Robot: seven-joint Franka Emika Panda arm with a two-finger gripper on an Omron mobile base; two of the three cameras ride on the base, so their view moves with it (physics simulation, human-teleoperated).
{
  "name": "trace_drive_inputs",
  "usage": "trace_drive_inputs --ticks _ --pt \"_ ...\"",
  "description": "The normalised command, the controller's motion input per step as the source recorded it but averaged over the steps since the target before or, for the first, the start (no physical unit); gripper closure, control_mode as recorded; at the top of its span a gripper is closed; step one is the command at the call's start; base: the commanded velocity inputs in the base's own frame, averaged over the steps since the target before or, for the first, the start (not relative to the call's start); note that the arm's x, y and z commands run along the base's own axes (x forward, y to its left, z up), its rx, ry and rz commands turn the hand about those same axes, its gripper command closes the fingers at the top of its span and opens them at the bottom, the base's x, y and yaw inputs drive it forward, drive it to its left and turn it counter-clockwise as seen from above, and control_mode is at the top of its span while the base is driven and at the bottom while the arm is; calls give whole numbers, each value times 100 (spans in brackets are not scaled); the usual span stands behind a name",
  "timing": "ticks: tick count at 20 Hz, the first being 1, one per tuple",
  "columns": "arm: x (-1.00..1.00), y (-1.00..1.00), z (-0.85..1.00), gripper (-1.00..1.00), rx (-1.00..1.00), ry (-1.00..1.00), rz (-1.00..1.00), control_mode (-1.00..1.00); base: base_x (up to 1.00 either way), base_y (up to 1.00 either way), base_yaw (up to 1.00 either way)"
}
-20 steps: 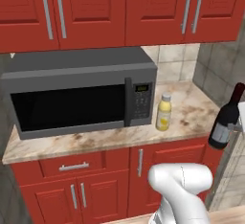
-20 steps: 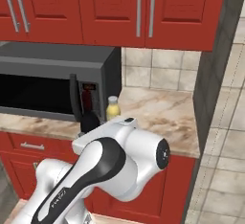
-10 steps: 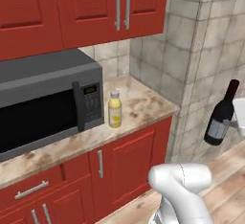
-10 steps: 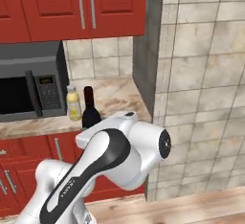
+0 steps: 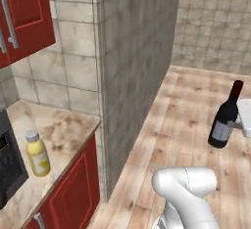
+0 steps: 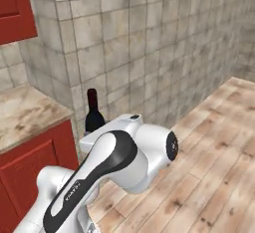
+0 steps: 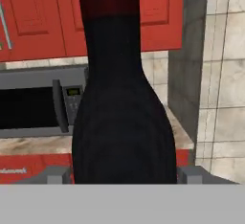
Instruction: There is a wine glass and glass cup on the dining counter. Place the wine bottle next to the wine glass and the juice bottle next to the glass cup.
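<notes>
The wine bottle (image 5: 225, 123), dark with a pale label, hangs upright in the air over the wooden floor. My gripper (image 5: 239, 123) at the right edge is shut on its body. In the hand view the wine bottle (image 7: 122, 122) stands between the two fingertips (image 7: 57, 174), close to the camera. Its neck (image 6: 92, 108) rises behind my arm in the right base view. The yellow juice bottle (image 5: 37, 153) stands on the marbled counter (image 5: 61, 135) at the lower left. The wine glass, the glass cup and the dining counter are out of view.
A tiled wall column (image 5: 132, 76) juts out beside the counter's end. A microwave (image 7: 33, 106) sits under red upper cabinets (image 7: 43, 17). Wooden floor (image 5: 191, 101) stretches right toward a tiled back wall (image 5: 215, 22).
The base has turned right, so microwave, counter and juice bottle slid to the left of both base views. The wine bottle stays held in my gripper.
</notes>
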Motion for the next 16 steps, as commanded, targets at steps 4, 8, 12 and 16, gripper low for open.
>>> trace_drive_inputs --ticks 4,8,12,16 --pt "0 0 0 100 0 0 0 100 0 5 -100" --pt "0 0 0 100 0 0 0 100 0 4 -100" --pt "0 0 0 100 0 0 0 100 0 3 -100" --pt "0 0 0 100 0 0 0 100 0 5 -99"
